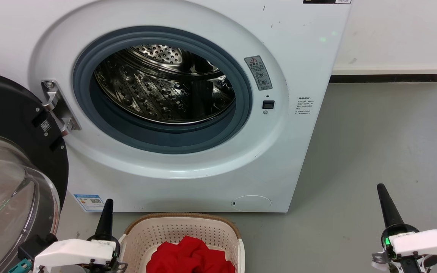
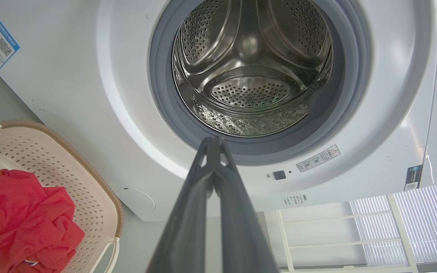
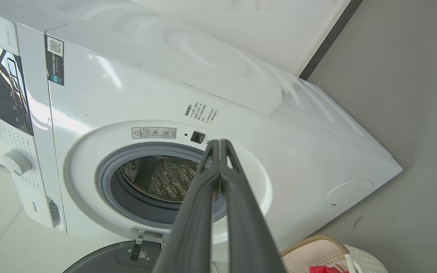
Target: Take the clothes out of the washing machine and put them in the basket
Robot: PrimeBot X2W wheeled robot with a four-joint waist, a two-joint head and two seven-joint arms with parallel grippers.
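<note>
The white washing machine (image 1: 188, 182) stands with its door (image 1: 10, 182) swung open to the left. Its steel drum (image 1: 165, 87) shows bare metal, no cloth in sight, also in the left wrist view (image 2: 249, 76). Red clothes (image 1: 190, 256) lie bunched in the cream basket (image 1: 142, 231) on the floor before the machine, seen again as red clothes (image 2: 17, 216) in the basket (image 2: 89, 178). My left gripper (image 1: 107, 203) is shut and holds nothing, just left of the basket. Far right, my right gripper (image 1: 381, 187) is shut and holds nothing above the floor.
Grey floor (image 1: 385, 151) stretches right of the machine to a white wall with a dark skirting strip (image 1: 385, 78). The open glass door juts out at the left, close to my left arm. A white slatted rack (image 2: 374, 227) appears in the left wrist view.
</note>
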